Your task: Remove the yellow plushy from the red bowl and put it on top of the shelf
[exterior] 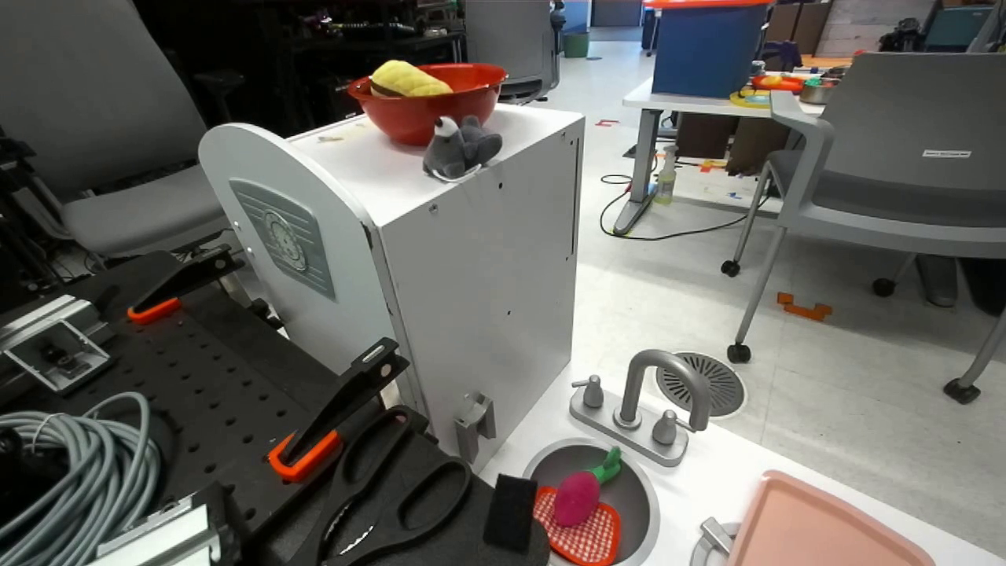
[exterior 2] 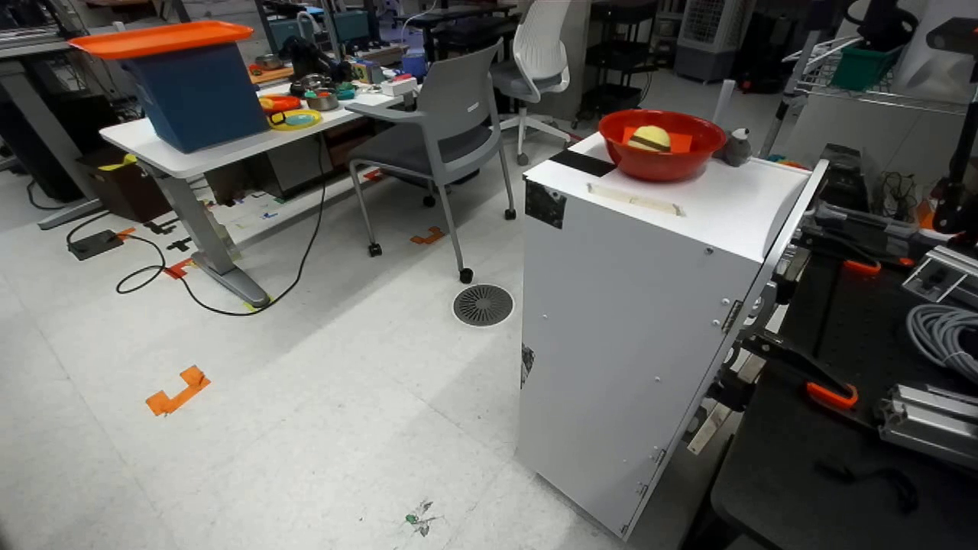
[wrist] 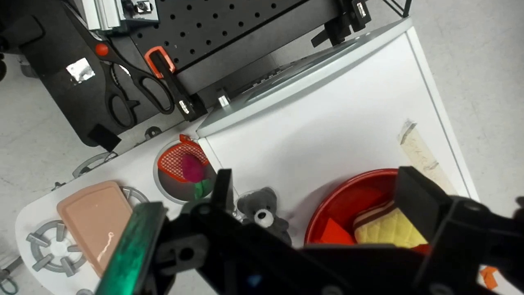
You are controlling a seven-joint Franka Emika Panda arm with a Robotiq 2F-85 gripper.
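The yellow plushy (exterior: 409,79) lies in the red bowl (exterior: 428,110), its end showing above the rim. The bowl stands on the flat top of the white shelf (exterior: 479,259). An exterior view also shows the plushy (exterior 2: 650,138), bowl (exterior 2: 663,162) and shelf (exterior 2: 619,305). In the wrist view my gripper (wrist: 316,184) is open and empty, its fingers wide apart above the shelf top. The plushy (wrist: 387,231) and bowl (wrist: 348,192) are partly hidden behind the right-hand finger and gripper body. The gripper does not show in either exterior view.
A grey bear toy (exterior: 460,147) sits beside the bowl on the shelf top. Below stand a toy sink (exterior: 638,503) with a faucet (exterior: 668,385) and a pink tray (exterior: 825,527). A black perforated table (exterior: 228,377) with clamps adjoins the shelf. A grey chair (exterior: 880,157) stands behind.
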